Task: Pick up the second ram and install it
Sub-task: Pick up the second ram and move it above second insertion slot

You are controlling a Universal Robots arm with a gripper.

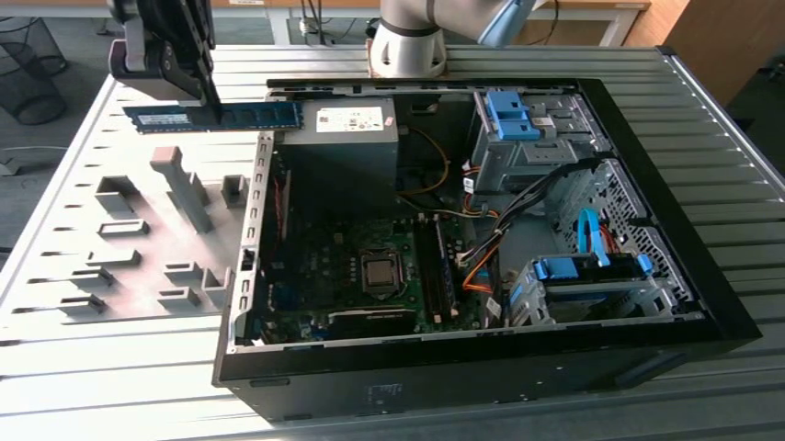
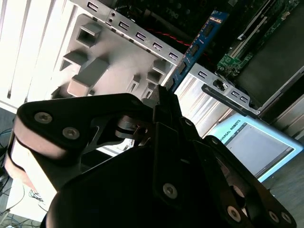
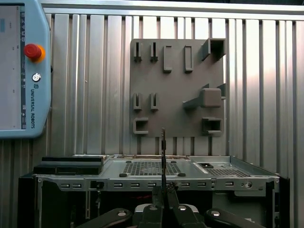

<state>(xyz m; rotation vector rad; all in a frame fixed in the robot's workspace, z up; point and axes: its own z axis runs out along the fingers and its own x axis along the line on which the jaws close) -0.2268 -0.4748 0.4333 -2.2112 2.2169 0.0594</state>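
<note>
Claw (image 1: 211, 108) clamps the second ram (image 1: 252, 116) above the ribbed metal table (image 1: 123, 386); wire bin (image 1: 28, 69) behind.

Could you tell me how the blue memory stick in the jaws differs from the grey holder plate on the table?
The memory stick is a long, thin blue board, carried in the air by the gripper; the holder plate is a broad grey slab lying flat on the ribbed table. The stick is held level near the open computer case, at its rear edge; the plate sits beside the case, on the exterior view's left. The stick carries dark chips; the plate carries raised blocks.
</note>
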